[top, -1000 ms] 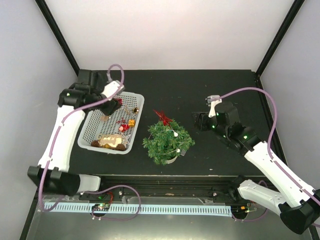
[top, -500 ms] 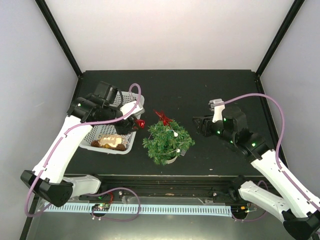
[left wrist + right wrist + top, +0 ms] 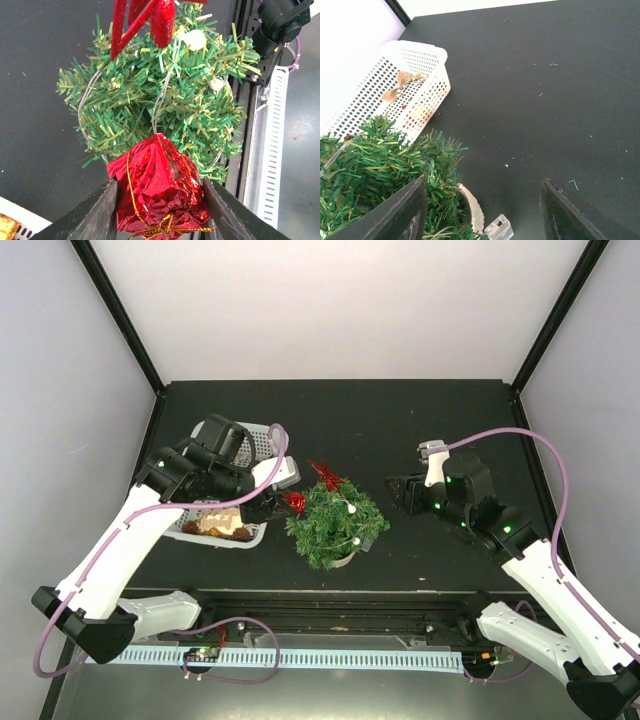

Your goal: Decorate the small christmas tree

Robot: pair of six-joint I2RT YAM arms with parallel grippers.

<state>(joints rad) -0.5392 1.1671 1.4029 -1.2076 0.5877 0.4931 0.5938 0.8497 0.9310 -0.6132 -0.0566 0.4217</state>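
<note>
The white basket (image 3: 258, 432) sits left on the dark surface (image 3: 400, 415). The left gripper (image 3: 283, 503), half closed, clamps a red foil ornament (image 3: 160, 185) at the left edge of the small christmas tree (image 3: 335, 523), which stands mid-surface. The right gripper (image 3: 395, 488), jaws apart and empty, hovers near the tree's right side.

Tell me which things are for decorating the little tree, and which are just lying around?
For the job: small christmas tree, red foil ornament in the left gripper, white basket of ornaments.
Just there: black table, slotted rail at its near edge, right gripper, open and empty.
</note>
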